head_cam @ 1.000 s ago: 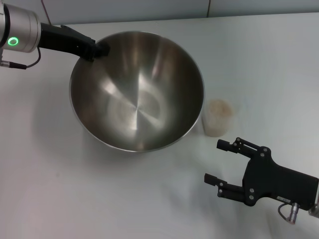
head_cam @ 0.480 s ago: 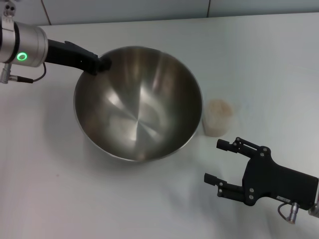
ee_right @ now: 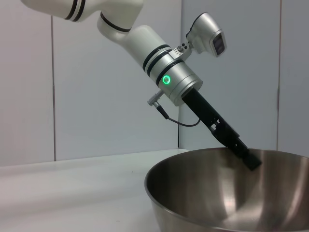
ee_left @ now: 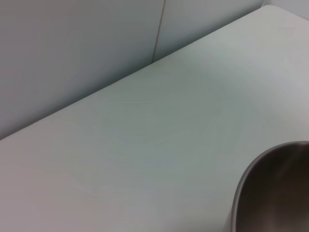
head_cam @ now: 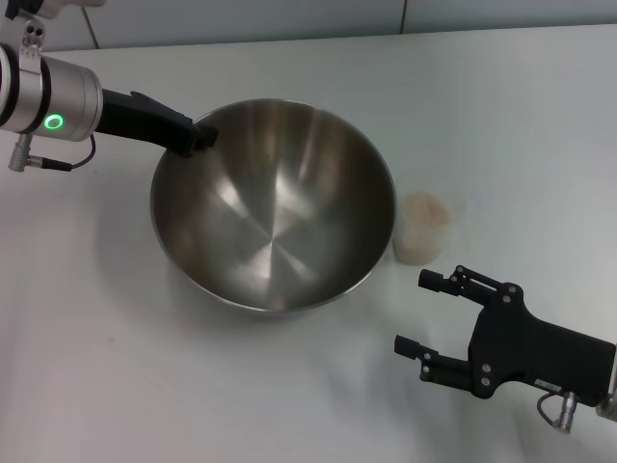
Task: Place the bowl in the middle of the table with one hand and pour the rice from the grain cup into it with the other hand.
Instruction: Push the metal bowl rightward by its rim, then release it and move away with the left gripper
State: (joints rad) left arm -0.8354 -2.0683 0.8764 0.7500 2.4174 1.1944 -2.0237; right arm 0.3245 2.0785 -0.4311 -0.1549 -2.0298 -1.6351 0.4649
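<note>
The large steel bowl (head_cam: 273, 204) sits near the middle of the white table (head_cam: 106, 367). It holds nothing. My left gripper (head_cam: 198, 136) is shut on its far-left rim, with one finger inside the bowl. The right wrist view shows that gripper (ee_right: 251, 162) pinching the rim of the bowl (ee_right: 217, 193). An edge of the bowl (ee_left: 270, 193) shows in the left wrist view. The clear grain cup (head_cam: 422, 230) stands upright just right of the bowl, with rice (head_cam: 424, 209) in it. My right gripper (head_cam: 413, 312) is open, in front of the cup and apart from it.
A grey wall (head_cam: 289, 17) runs along the table's far edge. Bare tabletop lies in front of the bowl and to the far right.
The left arm has lowered the bowl a little, and the bowl now sits more level. The right arm and the cup have not moved.
</note>
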